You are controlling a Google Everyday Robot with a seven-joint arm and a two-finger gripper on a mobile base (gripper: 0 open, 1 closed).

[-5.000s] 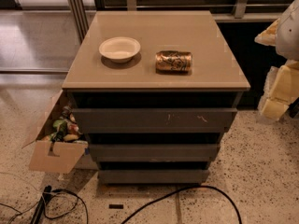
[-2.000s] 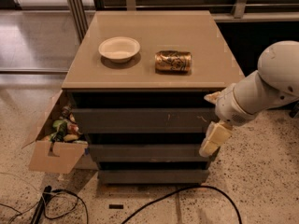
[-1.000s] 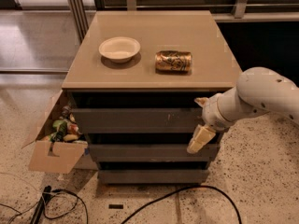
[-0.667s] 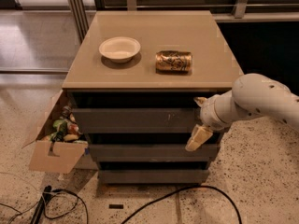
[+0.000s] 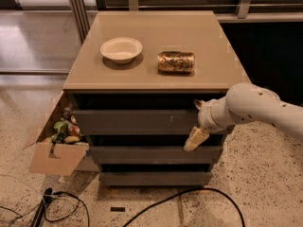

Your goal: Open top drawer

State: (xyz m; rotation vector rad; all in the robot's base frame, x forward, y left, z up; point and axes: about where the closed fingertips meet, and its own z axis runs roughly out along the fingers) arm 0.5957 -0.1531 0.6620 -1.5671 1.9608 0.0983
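The top drawer (image 5: 132, 121) is the uppermost dark grey flat front of the cabinet, shut, with small white scratches right of centre. My gripper (image 5: 197, 122) reaches in from the right on a white arm and sits against the right end of that drawer front. It is open: one fingertip (image 5: 199, 103) is at the drawer's upper edge and the cream finger (image 5: 195, 139) hangs over its lower edge. Nothing is held.
On the tan cabinet top (image 5: 203, 32) are a white bowl (image 5: 121, 49) and a gold can (image 5: 176, 62) lying on its side. Two lower drawers (image 5: 151, 154) sit beneath. A cardboard box (image 5: 52, 148) of items stands at the left. Cables (image 5: 180, 196) lie on the floor.
The arm has swung in from the right and moved left along the top drawer front, with little movement in the last second. The drawer has not moved.
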